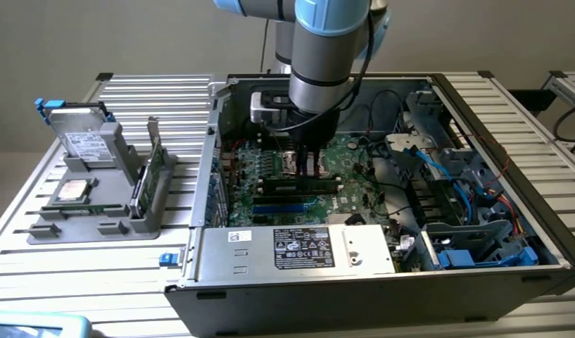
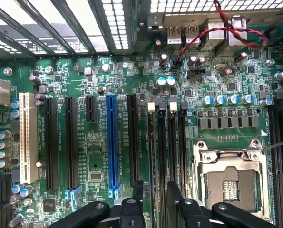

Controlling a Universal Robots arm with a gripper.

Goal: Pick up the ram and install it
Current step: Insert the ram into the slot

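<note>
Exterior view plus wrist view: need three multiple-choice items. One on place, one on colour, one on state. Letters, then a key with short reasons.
1. Where is the gripper?
A. over a holder outside the case
B. down inside the open grey computer case, over the green motherboard
C. raised well above the case

2. What colour is the long expansion slot that stands between black ones?
A. red
B. blue
C. yellow

3. In what state is the square metal processor socket?
A. under a fan cooler
B. buried in cables
C. uncovered, no cooler on it

Key:
1 B: in the exterior view the arm stands down inside the case walls, over the board.
2 B: the wrist view shows it bright blue.
3 C: the wrist view shows its metal frame in plain sight.
</note>
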